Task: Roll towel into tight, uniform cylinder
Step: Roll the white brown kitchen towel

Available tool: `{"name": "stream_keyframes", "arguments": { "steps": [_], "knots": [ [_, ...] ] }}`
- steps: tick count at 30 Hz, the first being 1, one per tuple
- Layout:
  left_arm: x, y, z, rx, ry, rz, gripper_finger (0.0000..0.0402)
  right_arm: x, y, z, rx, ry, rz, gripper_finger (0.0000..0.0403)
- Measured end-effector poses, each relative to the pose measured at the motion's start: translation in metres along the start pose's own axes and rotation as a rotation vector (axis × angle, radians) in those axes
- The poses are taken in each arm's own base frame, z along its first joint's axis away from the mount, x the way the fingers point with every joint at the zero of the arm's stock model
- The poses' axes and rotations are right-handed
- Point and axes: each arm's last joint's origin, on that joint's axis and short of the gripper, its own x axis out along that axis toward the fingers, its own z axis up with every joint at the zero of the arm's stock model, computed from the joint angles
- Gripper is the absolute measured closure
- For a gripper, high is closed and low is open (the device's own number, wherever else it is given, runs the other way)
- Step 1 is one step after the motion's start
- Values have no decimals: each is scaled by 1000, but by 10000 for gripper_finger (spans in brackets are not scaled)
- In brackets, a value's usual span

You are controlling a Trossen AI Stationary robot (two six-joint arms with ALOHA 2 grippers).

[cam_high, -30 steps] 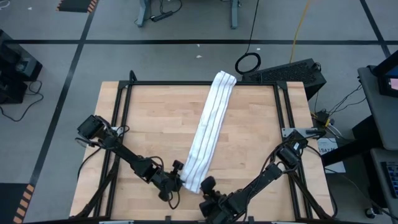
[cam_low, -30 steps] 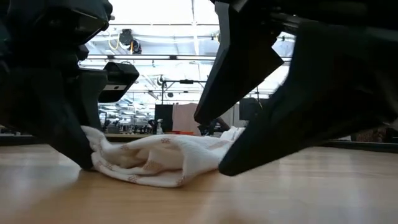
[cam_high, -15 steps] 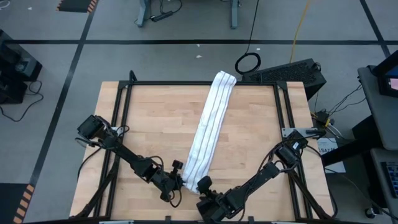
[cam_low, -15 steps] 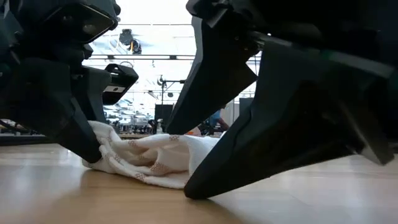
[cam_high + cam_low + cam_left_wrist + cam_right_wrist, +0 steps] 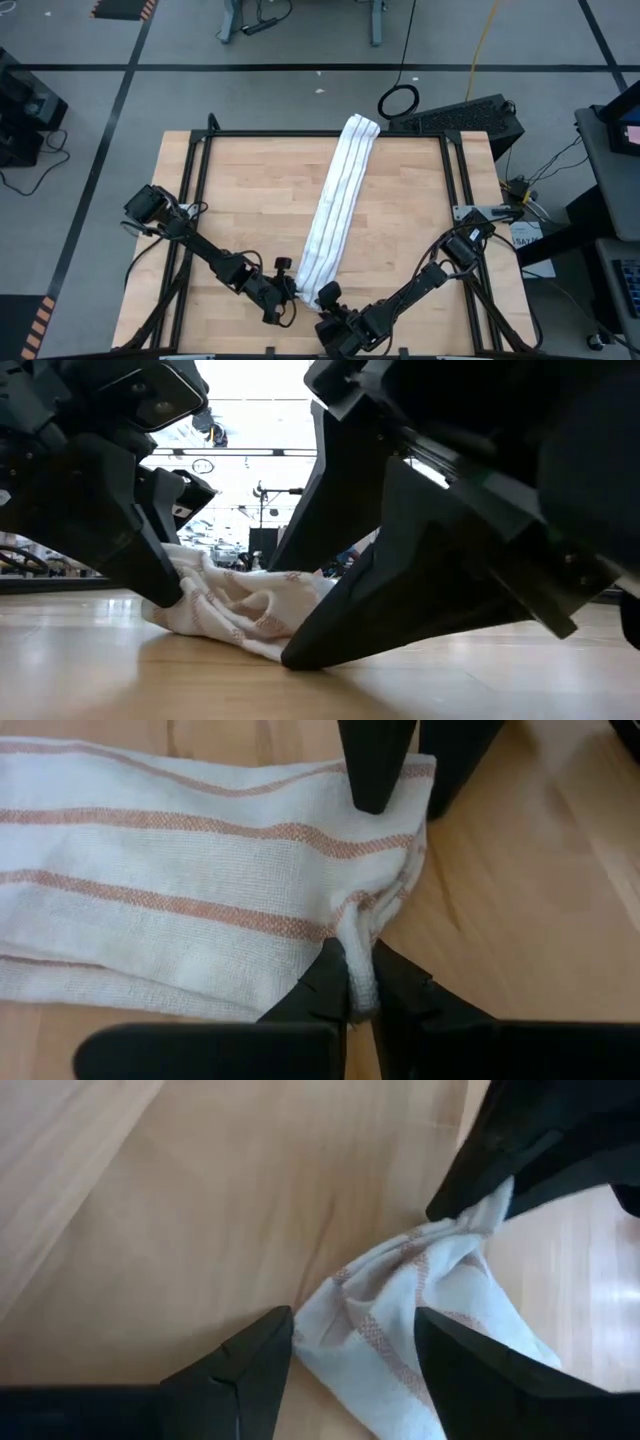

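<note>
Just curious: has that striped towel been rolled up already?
No, the towel lies stretched out in a long strip across the table.

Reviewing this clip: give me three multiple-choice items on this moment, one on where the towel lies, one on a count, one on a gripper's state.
1. The towel lies:
A. as a long folded strip down the table's middle
B. rolled up at the far edge
C. spread flat across the whole table

2. Grippers at the towel's near end:
A. none
B. one
C. two

3. The left gripper is:
A. wide open above the towel
B. pinched shut on the towel's corner
C. off the table

Answers: 1 A, the high view shows the strip; 2 C, the right gripper straddles that end too; 3 B, the left wrist view shows cloth between its fingers.
</note>
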Motion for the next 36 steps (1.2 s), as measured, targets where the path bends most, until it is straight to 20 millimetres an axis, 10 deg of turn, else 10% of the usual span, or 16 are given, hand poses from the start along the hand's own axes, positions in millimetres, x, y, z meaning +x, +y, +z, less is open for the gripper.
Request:
{"name": "stream_keyframes", "arguments": {
  "steps": [9,18,36],
  "knots": [
    [0,0,0,-25,2,-5,375,6,1,0,35,-8,2,245],
    [-1,-5,-1,-16,4,-21,375,13,-5,-1,166,4,43,391],
    [-12,-37,-4,-226,0,-212,375,-20,-15,17,501,-40,271,400]
  ]
}}
